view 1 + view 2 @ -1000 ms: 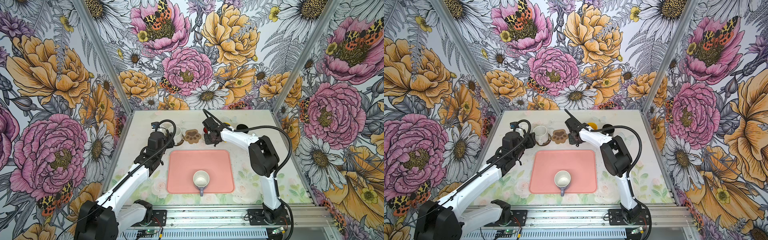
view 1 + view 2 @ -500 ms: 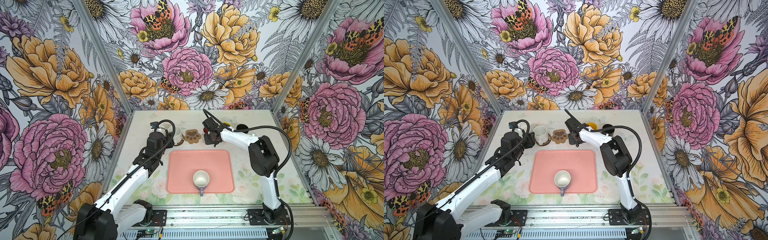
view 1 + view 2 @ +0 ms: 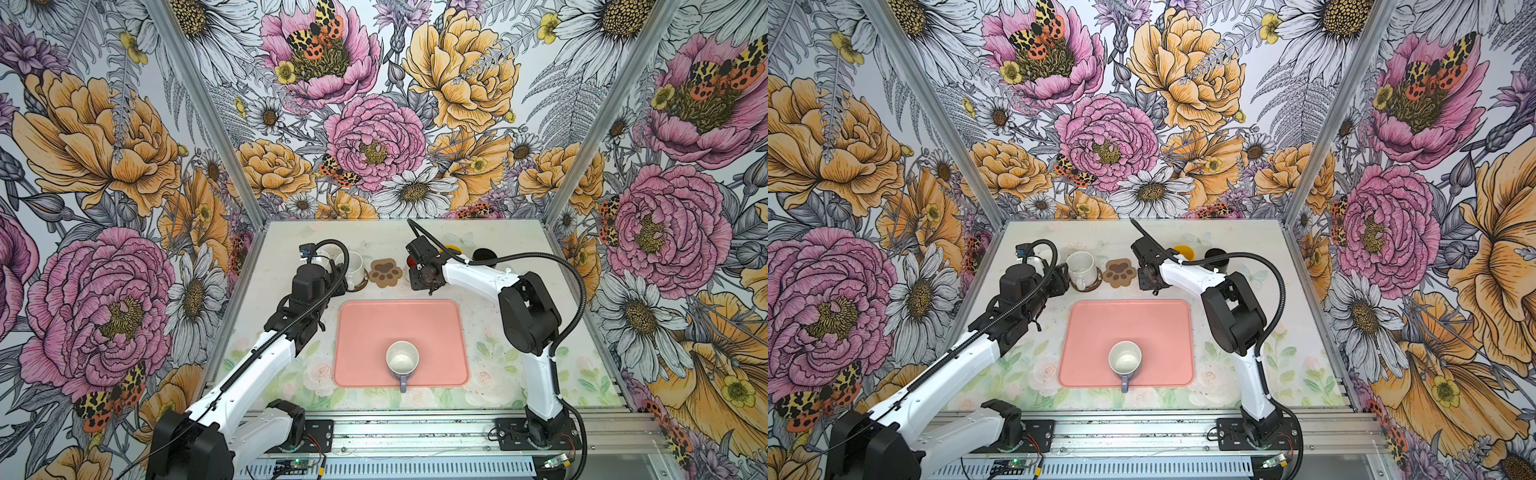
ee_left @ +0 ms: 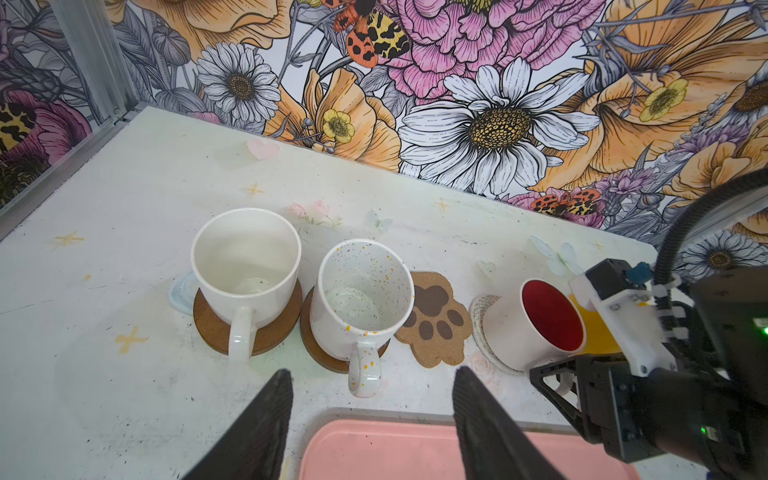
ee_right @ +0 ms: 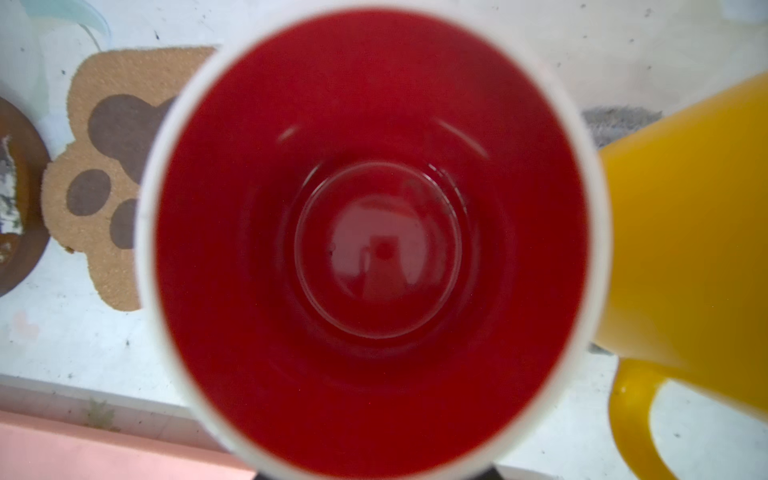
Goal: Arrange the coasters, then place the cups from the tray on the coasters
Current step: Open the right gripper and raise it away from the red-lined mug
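**Cups and coasters: holdings**

1. Tray [image 3: 370,320]. Salmon-pink, rounded corners, low rim. It lies mid-table [image 3: 286,245] toward the near edge. It carries one cup, the lavender mug [image 3: 402,360], which is white inside, upright, with its handle toward the near rim.

2. Row beyond the tray's far rim, running left to right in both top views:
   - White mug [image 4: 245,266], upright on a dark brown coaster [image 4: 274,330]. A pale blue edge [image 4: 178,291] shows beside that coaster.
   - Speckled mug [image 4: 361,299], upright on the second dark brown coaster [image 4: 324,361], handle toward the tray.
   - Paw coaster [image 4: 432,328], tan with brown pads, carrying no cup, just beside the speckled mug's coaster.
   - Red-lined mug [image 4: 540,320], white outside, seated on a pale patterned disc [image 4: 480,311].
   - Yellow mug [image 5: 685,232], just beside the red-lined mug.
   - Black mug [image 3: 483,253], at the end of the row. What lies under the yellow and black mugs cannot be made out.

3. Left claw [image 4: 372,372]. Its fingers are spread well apart and hold nothing. It hovers over the table between the tray's far rim and the speckled mug.

4. Right claw [image 4: 557,384]. It is lowered at the handle side of the red-lined mug, and its wrist camera looks straight down into the red interior. The white handle shows through the black finger frame. Whether the jaws pinch the handle or stand clear of it cannot be told.
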Motion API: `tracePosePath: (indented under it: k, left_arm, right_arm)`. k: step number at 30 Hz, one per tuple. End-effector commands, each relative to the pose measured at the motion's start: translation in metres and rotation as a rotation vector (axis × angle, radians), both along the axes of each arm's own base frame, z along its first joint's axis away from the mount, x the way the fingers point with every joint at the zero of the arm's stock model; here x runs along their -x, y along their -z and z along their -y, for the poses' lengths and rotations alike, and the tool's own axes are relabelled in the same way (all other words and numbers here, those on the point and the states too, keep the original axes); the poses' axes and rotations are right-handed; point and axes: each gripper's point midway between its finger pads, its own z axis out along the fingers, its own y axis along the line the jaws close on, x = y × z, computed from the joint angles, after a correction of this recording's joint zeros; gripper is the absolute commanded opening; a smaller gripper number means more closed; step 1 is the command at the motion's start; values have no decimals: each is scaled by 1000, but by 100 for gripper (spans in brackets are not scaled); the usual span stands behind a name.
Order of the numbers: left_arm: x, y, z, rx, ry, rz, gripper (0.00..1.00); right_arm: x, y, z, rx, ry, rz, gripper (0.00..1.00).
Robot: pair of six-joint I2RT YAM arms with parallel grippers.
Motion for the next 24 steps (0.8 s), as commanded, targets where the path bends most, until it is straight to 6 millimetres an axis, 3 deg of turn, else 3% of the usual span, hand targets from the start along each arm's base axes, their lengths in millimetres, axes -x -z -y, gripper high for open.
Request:
tracePosePath:
  k: [1,15,24]
  left_arm:
    - [4,3,-3,0,0,-3,63]
    - [12,-5,-5,19,4,12,63]
    - [18,-10,-6,32,4,19,63]
  right_arm:
    - [-3,-40,0,-37,11,86,47]
    - [3,-139,8,-123,39,293,53]
    - [23,-216,15,-367,78,516,56]
